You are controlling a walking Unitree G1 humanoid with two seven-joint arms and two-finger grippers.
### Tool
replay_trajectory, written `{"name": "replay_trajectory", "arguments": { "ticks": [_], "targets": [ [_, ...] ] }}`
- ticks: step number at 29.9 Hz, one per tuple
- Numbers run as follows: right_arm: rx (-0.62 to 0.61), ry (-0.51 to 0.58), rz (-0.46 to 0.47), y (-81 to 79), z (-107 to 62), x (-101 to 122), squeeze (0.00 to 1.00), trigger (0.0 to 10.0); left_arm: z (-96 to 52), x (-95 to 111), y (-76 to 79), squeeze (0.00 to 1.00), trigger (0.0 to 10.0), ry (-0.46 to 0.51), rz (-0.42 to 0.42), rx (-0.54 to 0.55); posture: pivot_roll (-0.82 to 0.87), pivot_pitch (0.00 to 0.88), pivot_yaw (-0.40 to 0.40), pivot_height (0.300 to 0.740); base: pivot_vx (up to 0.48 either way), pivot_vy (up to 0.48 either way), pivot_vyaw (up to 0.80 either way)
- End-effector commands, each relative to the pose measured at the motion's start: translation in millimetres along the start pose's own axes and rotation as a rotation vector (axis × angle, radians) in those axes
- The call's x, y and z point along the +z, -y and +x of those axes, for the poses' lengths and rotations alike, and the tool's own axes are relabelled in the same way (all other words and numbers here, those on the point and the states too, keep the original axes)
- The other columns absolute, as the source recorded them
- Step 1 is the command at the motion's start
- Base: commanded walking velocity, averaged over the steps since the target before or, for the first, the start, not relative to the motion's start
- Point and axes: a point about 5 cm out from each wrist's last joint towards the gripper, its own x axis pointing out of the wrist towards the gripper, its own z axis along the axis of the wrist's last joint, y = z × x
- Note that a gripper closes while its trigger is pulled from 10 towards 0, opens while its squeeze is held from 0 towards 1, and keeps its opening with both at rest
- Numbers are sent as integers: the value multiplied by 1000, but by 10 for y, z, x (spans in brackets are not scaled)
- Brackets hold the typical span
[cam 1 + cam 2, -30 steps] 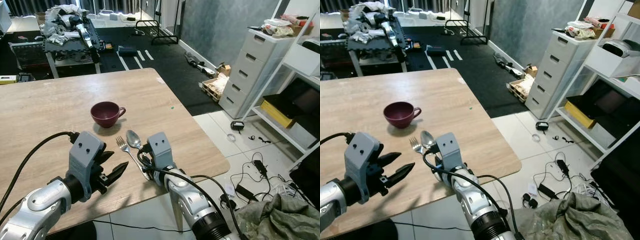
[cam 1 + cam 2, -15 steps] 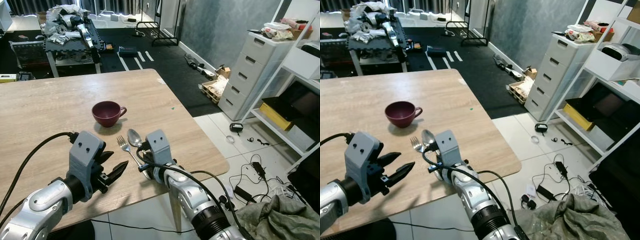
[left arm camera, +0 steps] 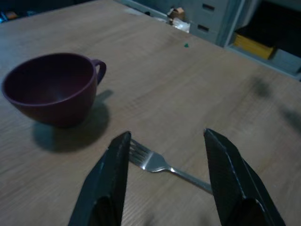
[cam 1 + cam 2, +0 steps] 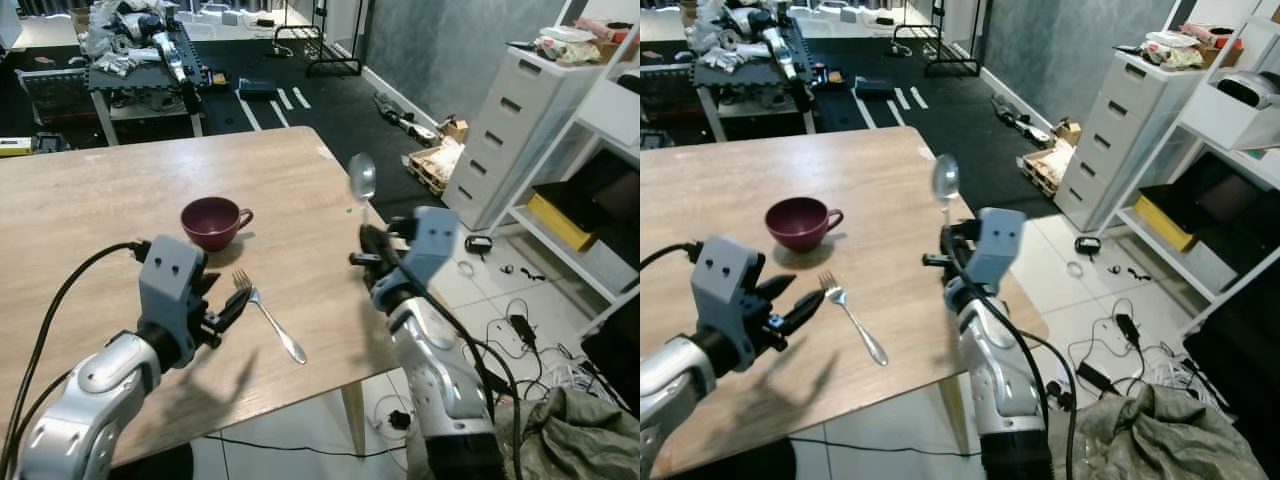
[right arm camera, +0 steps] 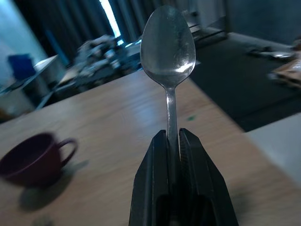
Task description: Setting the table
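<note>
The spoon (image 4: 361,179) is held upright above the counter's (image 4: 90,200) right edge, bowl up, its handle pinched between the pressed-together fingers of the right gripper (image 4: 368,243); the same pinch is seen close up in the right wrist view, handle clamped at the fingertips (image 5: 160,146). The fork (image 4: 266,314) is left lying flat on the wooden counter, tines toward the maroon cup (image 4: 212,221), which stands upright with its handle to the right. The left gripper (image 4: 228,306) is poised just beside the fork's tines, its fingers spread with nothing between them. No readable writing or labels can be made out anywhere. To the right a grey drawer unit (image 4: 503,130) is seen, with cables (image 4: 505,335) strewn on the tiled floor; a cluttered bench (image 4: 135,60) stands beyond the counter's far end.
</note>
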Motion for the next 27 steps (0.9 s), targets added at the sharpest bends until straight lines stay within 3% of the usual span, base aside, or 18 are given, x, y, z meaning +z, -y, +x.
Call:
{"name": "replay_trajectory", "arguments": {
  "ticks": [1, 6, 10, 18, 27],
  "targets": [
    [-88, 64, -16, 152, -44, 110, 0, 10000, 67, 7, 35, 0, 10000, 26, 6, 55, 12, 0, 33, 740, 0, 0, 0],
    [-145, 62, -17, 292, -76, 98, 0, 10000, 139, 42, 62, 0, 10000, 58, -3, 111, 8, 0, 38, 740, 0, 0, 0],
    [-158, 63, -27, 322, -99, 103, 0, 10000, 188, 65, 87, 0, 10000, 74, 7, 132, 4, 0, 43, 740, 0, 0, 0],
    [-171, 49, -41, 340, -107, 79, 0, 10000, 269, 100, 81, 0, 10000, 108, -49, 201, 3, 0, 47, 740, 0, 0, 0],
    [-192, 41, -54, 404, -101, 63, 0, 10000, 279, 102, 80, 0, 10000, 122, -48, 194, 2, 0, 52, 740, -321, 0, 0]
  ]
}}
